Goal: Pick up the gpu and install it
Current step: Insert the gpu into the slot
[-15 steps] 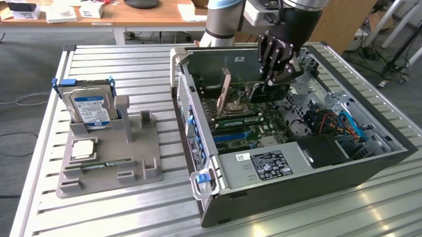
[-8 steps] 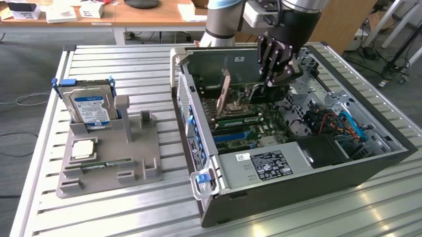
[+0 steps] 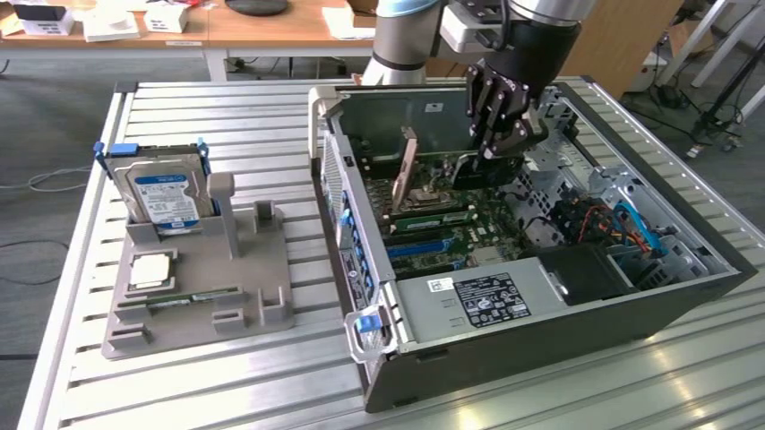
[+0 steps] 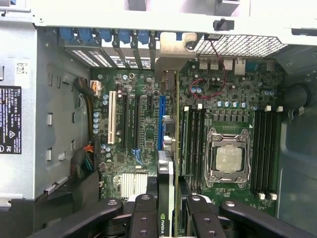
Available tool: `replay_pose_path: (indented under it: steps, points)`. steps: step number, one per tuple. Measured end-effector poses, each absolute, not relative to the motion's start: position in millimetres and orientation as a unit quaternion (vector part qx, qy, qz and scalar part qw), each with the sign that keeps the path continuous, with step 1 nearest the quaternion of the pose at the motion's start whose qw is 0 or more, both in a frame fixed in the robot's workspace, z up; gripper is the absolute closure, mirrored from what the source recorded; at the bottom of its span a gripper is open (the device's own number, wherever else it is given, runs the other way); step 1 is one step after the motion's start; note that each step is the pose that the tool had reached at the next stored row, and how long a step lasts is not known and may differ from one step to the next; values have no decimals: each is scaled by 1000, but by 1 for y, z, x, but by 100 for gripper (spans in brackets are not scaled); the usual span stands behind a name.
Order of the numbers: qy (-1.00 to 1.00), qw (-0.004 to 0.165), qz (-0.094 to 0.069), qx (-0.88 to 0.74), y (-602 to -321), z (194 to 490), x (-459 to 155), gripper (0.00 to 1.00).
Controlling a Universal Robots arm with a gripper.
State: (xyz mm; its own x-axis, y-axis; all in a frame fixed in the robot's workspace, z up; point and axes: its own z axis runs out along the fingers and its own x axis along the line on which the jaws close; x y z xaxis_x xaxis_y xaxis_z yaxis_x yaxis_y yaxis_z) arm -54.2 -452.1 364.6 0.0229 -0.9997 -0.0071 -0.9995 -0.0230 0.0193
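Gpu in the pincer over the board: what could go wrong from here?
1. The gpu, gripped edge-on by the pincer, looks beside the blue slot rather than clearly over it; it may miss and strike the memory slots.
2. Its bracket is close to the case frame and could catch there.
3. Red wires near the bracket could snag.

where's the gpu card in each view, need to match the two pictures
Exterior view: the thin dark gpu card with tan metal bracket is on edge inside the open dark computer case, at the black end effector.
Wrist view: the card edge-on between the end effector's fingers, beside the long blue slot.
Shared landmark: the silver square cpu socket.
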Motion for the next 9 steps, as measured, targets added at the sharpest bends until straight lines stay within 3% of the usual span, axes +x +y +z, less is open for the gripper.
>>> replay_pose_path:
  steps: [9]
  points:
    - [-699,4,-9,715,-452,359,-54,73]
